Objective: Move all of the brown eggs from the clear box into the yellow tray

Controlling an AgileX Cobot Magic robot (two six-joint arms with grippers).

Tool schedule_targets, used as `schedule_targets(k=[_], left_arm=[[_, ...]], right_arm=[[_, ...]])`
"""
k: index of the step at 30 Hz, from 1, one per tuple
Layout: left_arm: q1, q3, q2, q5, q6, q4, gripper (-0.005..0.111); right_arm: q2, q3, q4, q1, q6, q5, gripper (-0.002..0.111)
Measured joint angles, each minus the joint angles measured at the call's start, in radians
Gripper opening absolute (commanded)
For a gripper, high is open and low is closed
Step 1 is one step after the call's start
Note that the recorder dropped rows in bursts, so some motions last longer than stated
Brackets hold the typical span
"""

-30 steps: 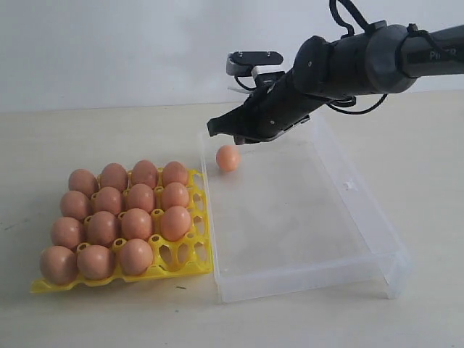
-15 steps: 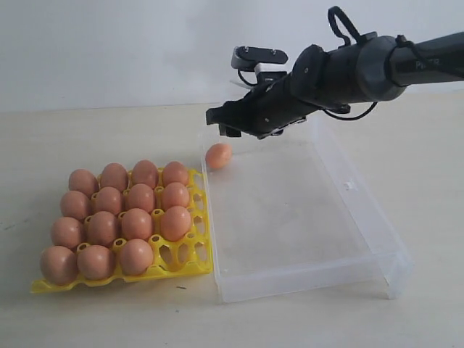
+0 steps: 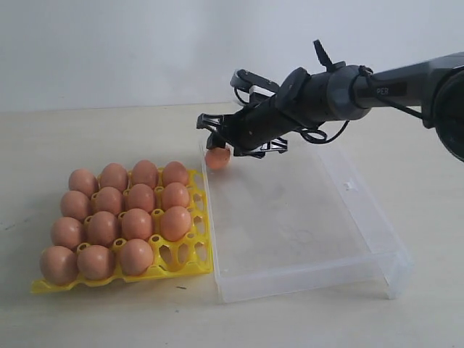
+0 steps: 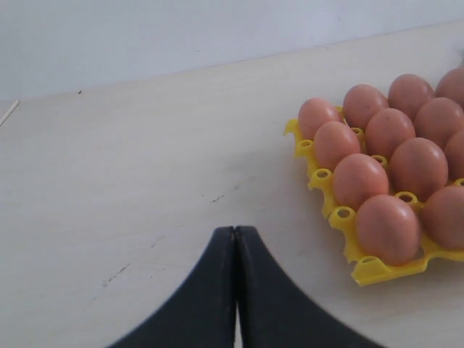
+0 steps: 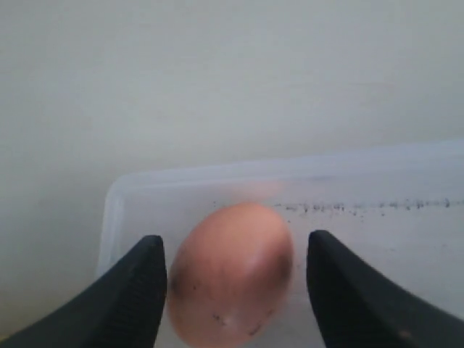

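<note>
The fingers [image 5: 134,290] of my right gripper [image 5: 235,241] stand wide on both sides of the one egg [image 5: 230,272] in the box [image 3: 304,279], at its far corner beside the tray [image 3: 177,257], while my left gripper [image 4: 235,235] is closed.

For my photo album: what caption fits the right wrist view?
Open tool poised around a brown egg in a corner of the clear box.

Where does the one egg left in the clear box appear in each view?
Exterior view: the egg in the far left corner of the clear box.
Left wrist view: not in it.
Right wrist view: between the fingers of the right gripper.
Shared landmark, exterior and right wrist: that box corner.
</note>
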Motion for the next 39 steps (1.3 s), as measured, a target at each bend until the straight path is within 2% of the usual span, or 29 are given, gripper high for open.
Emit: schedule_targets(k=[16, 18, 19, 22, 23, 27, 32, 39], left_arm=[[0.000, 0.000, 0.000, 0.000, 0.000, 0.000, 0.000], [0.000, 0.000, 0.000, 0.000, 0.000, 0.000, 0.000], [0.000, 0.000, 0.000, 0.000, 0.000, 0.000, 0.000], [0.000, 0.000, 0.000, 0.000, 0.000, 0.000, 0.000], [0.000, 0.000, 0.000, 0.000, 0.000, 0.000, 0.000], [0.000, 0.000, 0.000, 0.000, 0.000, 0.000, 0.000], [0.000, 0.000, 0.000, 0.000, 0.000, 0.000, 0.000], [0.000, 0.000, 0.000, 0.000, 0.000, 0.000, 0.000]], right_arm=[[0.053, -0.025, 0.087, 0.000, -0.029, -0.026, 0.056], [0.054, -0.025, 0.089, 0.000, -0.029, -0.026, 0.049], [0.054, -0.025, 0.089, 0.000, -0.029, -0.024, 0.042], [0.054, -0.026, 0.079, -0.002, -0.053, -0.012, 0.004], [0.054, -0.028, 0.079, -0.002, -0.074, -0.009, 0.001], [0.054, -0.028, 0.079, -0.004, -0.172, 0.034, 0.000], [0.042, -0.028, 0.055, -0.004, -0.194, 0.089, 0.000], [-0.067, 0.024, -0.087, -0.004, -0.201, 0.138, 0.000]])
